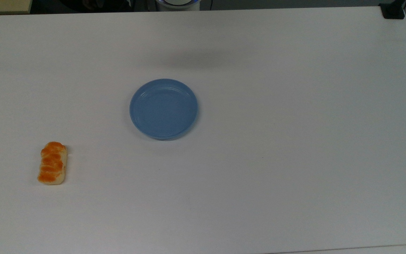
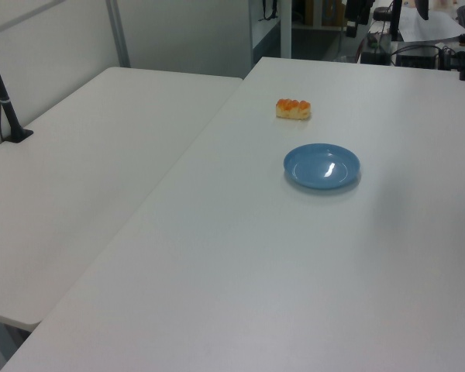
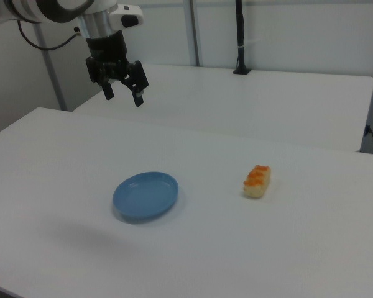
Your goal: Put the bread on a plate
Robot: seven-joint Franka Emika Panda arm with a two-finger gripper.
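Top view puts the plate [image 1: 164,108] just left of frame centre on the white worktop [image 1: 294,141], with nothing lying in it. The bread [image 1: 52,163] sits on the bare worktop at the lower left, well apart from the plate. Right view has my gripper [image 3: 122,90] at the upper left, high above the plate [image 3: 145,195], fingers spread and holding nothing.

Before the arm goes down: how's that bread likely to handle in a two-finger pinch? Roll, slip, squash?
The bread lies flat on its long side on the table, so it probably won't roll. Its glossy, lumpy top looks slippery; the pale flat sides seem the better surface to pinch. It looks small and likely light. Whether it squashes can't be told. The gripper hangs open above the table.
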